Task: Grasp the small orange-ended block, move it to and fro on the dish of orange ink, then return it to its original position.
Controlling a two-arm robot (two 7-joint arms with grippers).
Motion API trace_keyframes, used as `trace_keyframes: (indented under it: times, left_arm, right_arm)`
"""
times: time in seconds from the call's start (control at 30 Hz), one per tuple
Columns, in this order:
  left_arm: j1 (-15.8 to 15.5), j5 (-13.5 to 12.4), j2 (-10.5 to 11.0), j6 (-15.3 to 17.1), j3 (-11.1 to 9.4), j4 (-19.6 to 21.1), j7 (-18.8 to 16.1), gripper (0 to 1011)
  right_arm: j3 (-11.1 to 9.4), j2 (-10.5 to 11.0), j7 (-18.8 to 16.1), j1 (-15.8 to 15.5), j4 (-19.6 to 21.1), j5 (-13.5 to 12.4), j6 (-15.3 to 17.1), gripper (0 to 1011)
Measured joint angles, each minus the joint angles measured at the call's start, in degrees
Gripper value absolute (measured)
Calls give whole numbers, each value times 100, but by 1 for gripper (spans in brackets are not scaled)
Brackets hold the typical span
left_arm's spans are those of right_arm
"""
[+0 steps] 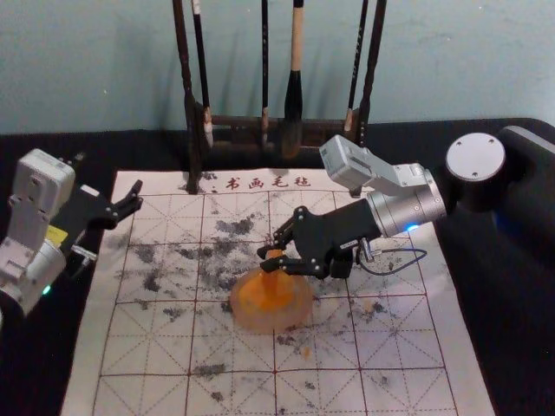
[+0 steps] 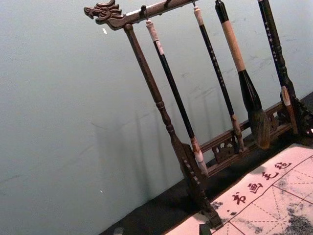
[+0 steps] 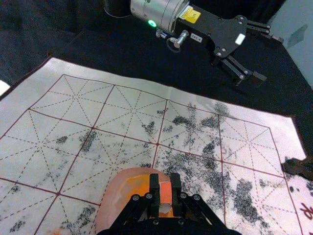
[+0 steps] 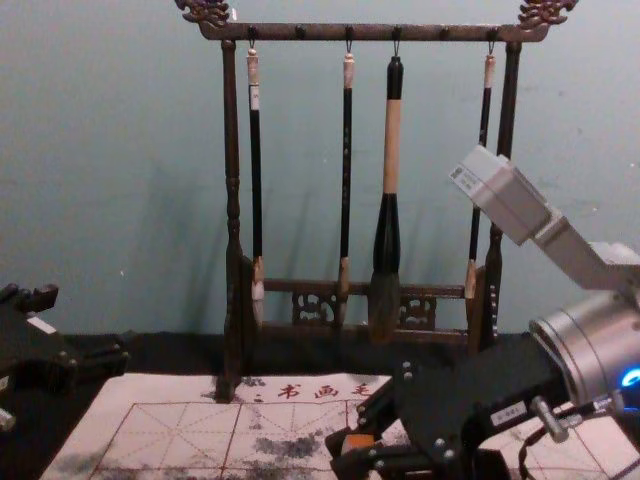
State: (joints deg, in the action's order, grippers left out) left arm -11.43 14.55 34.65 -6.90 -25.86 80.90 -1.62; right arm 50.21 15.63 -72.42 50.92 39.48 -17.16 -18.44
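The robot's right tool (image 1: 267, 258) reaches in from the right over the dish of orange ink (image 1: 295, 319), near the middle of the felt mat (image 1: 473, 381). It is closed around the small orange-ended block (image 1: 273, 265), which stands upright between its fingers above the ink; whether the lower end touches the ink cannot be told.

The left tool (image 1: 108, 178) is parked at the left edge of the mat, its fingers spread wide, holding nothing.

Red lettering (image 1: 267, 183) along the mat's far edge reads "书画毛毡"; below it runs a printed grid with dark ink smudges. Beyond the mat, a carved wooden rack (image 4: 300, 32) stands on the black-covered counter (image 1: 525, 347), with four brushes hanging from it. The leftmost brush (image 4: 256, 180) bears a white label (image 4: 255, 97), and the left arm a yellow label (image 3: 190, 14), both too small to read.
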Motion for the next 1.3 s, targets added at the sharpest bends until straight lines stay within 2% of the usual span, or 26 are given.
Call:
trace_keyframes:
  times: [0.37, 0.67, 1.0, 1.07, 1.1, 1.3]
  left_arm:
    - [0, 0, 0, 0, 0, 0, 0, 1001]
    - [0, 0, 0, 0, 0, 0, 0, 1001]
    - [0, 0, 0, 0, 0, 0, 0, 1001]
    - [0, 0, 0, 0, 0, 0, 0, 1001]
    - [0, 0, 0, 0, 0, 0, 0, 1001]
    - [0, 0, 0, 0, 0, 0, 0, 1001]
  right_arm:
    - [-43, 55, 31, -54, 157, -49, 19, 134]
    - [-100, 314, 142, -176, 739, -162, 170, 134]
    - [-176, 788, 362, -391, 1670, -347, 404, 134]
    - [-221, 990, 473, -488, 1994, -416, 488, 134]
    - [-221, 990, 473, -488, 1994, -416, 488, 134]
    - [-350, 1486, 730, -764, 2728, -560, 651, 134]
